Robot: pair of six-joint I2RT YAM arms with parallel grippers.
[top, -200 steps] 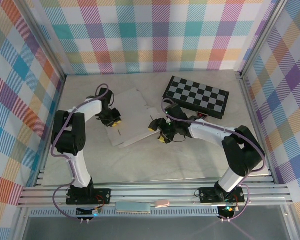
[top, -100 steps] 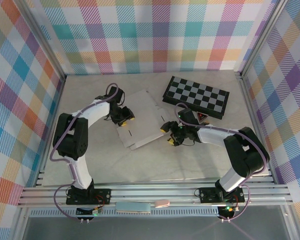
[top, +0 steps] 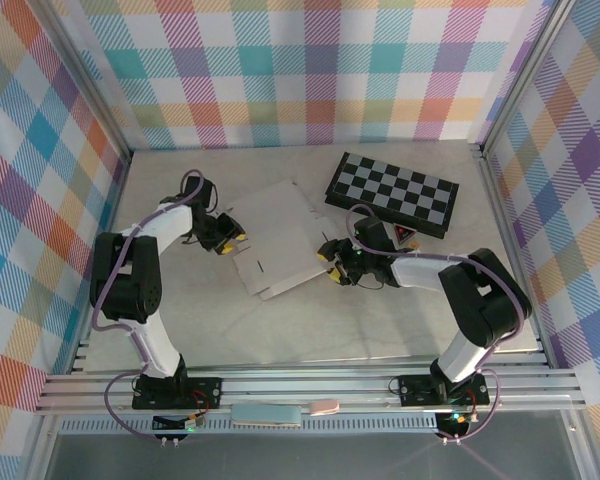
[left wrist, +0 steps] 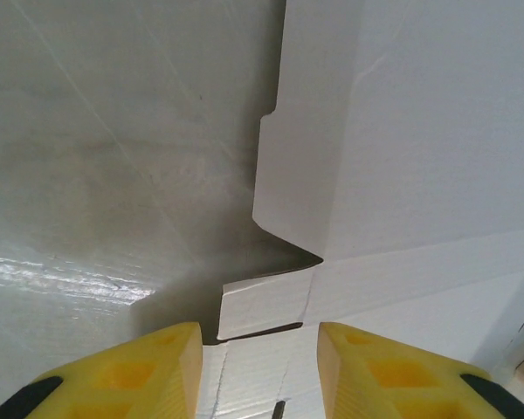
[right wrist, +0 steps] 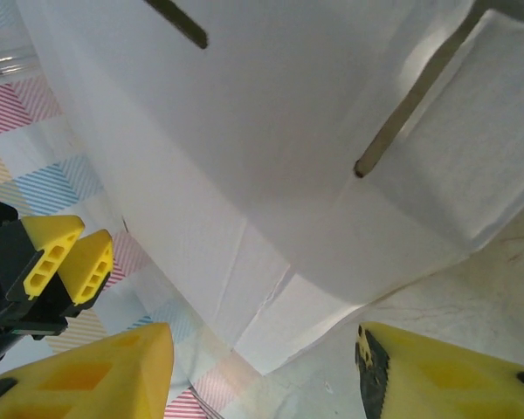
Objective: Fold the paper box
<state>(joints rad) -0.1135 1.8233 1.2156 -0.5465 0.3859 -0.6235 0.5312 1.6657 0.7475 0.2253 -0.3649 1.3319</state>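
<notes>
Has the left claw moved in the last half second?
Yes. The left gripper has slid left, away from the chequered board, to the paper box's left edge.

I find the paper box [top: 278,240] on the table [top: 280,330] between left gripper [top: 227,237] and right gripper [top: 330,266], checkerboard [top: 392,193] seemingly just behind.

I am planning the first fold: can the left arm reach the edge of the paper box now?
Probably yes. The left arm has its jaws open at the paper box edge; in the wrist view a small flap lies just ahead, nothing between.
</notes>
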